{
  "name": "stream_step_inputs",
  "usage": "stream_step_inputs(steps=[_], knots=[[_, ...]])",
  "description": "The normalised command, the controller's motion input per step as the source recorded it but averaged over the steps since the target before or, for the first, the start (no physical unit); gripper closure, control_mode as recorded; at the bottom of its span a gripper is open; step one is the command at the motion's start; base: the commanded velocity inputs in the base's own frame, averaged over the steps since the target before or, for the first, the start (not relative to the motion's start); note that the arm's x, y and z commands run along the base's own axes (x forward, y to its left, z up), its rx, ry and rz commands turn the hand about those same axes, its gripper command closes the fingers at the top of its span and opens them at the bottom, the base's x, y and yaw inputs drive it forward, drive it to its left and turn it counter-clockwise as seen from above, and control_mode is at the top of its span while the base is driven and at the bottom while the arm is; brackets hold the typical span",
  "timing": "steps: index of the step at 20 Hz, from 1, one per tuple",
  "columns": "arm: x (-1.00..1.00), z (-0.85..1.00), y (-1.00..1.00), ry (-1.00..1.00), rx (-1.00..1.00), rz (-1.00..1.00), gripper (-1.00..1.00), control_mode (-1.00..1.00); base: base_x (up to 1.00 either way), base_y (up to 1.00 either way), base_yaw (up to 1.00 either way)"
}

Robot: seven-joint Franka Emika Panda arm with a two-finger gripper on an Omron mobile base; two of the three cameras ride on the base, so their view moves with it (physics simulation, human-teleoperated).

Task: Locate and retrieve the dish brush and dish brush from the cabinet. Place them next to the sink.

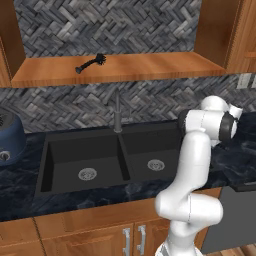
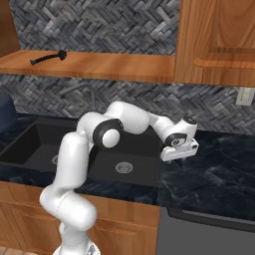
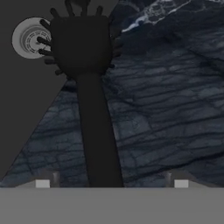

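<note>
Brush one [image 3: 89, 87], the stubby black one, runs up the middle of the hand view, its handle rising from between the fingertips and its bristly head lying over the edge where the sink [image 1: 90, 150] meets the dark marbled bench [image 2: 214, 169]. One round silver drain [image 3: 29, 38] shows just beside that head. The tool [image 2: 180, 152] hangs low over the bench just right of the sink's right basin; the handle sits between its fingers, yet whether the pads actually press on it I cannot tell, nor whether the brush touches the bench. The second brush [image 1: 91, 63], long and curved, lies on the shelf board of the cabinet [image 1: 150, 67], toward its left end, well apart from the tool. Behind the sink stands the slim faucet [image 1: 117, 115]. A round navy-blue appliance [image 1: 9, 137] sits on the bench left of the sink.
</note>
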Motion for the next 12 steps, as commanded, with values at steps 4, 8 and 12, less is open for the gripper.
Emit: stream_step_inputs(steps=[4, 8, 12], knots=[[0.0, 0.26, 0.17, 0.05, -0.03, -0.06, -1.0, -1.0, 0.0, 0.0, 0.0], [-0.06, 0.75, 0.02, 0.08, 0.0, -0.08, -1.0, -1.0, 0.0, 0.0, 0.0], [-0.37, 0.36, 0.01, 0.03, 0.07, -0.25, -1.0, -1.0, 0.0, 0.0, 0.0]])
